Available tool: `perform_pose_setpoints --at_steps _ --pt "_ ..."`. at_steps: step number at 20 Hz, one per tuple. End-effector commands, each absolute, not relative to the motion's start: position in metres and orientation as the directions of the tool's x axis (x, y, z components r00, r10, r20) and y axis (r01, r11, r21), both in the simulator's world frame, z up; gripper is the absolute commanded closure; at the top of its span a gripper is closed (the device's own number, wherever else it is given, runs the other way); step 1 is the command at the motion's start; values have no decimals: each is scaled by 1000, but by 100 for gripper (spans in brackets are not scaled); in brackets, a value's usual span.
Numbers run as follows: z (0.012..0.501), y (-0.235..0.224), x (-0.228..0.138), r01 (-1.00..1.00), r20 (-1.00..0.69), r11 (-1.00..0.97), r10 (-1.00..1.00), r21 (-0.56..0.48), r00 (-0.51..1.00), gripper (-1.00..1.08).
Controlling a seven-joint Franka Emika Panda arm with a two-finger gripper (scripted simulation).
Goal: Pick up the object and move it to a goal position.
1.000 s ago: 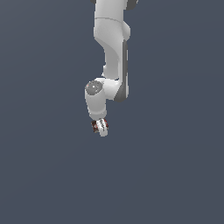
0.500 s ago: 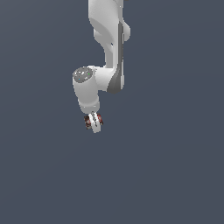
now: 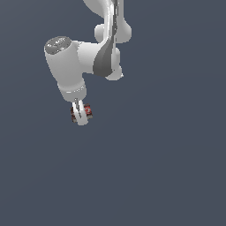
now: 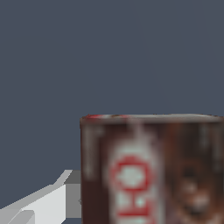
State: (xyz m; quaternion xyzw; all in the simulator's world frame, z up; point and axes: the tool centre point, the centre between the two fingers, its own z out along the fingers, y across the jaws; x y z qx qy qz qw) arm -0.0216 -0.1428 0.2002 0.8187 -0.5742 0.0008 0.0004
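Between the jaws, pinching the box (image 3: 87, 110) crosswise, long axis running nine to three through the gripper (image 3: 81, 115); hanging clear, awaiting carriage to goal.

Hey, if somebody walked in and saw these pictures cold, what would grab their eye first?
Probably the big white arm reaching down from the top of the exterior view against a plain dark grey background. Next, the small brown box with a red label, pinched in the tool at the arm's lower end. In the wrist view that box fills the lower right close up, its red and white label blurry.
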Motion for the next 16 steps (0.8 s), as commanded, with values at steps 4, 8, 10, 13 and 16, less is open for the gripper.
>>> perform_pose_setpoints --at_steps 4,8,10,13,16 --pt "255 -165 -10 -940 2 -341 -940 1 341 108" --pt "288 -178 -2 -940 1 -342 -940 1 342 108" --pt "301 -183 2 -940 1 -342 -940 1 342 108" --pt "317 -190 6 -939 1 -343 -939 1 343 108" --pt "328 -195 10 -939 1 -343 -939 1 343 108"
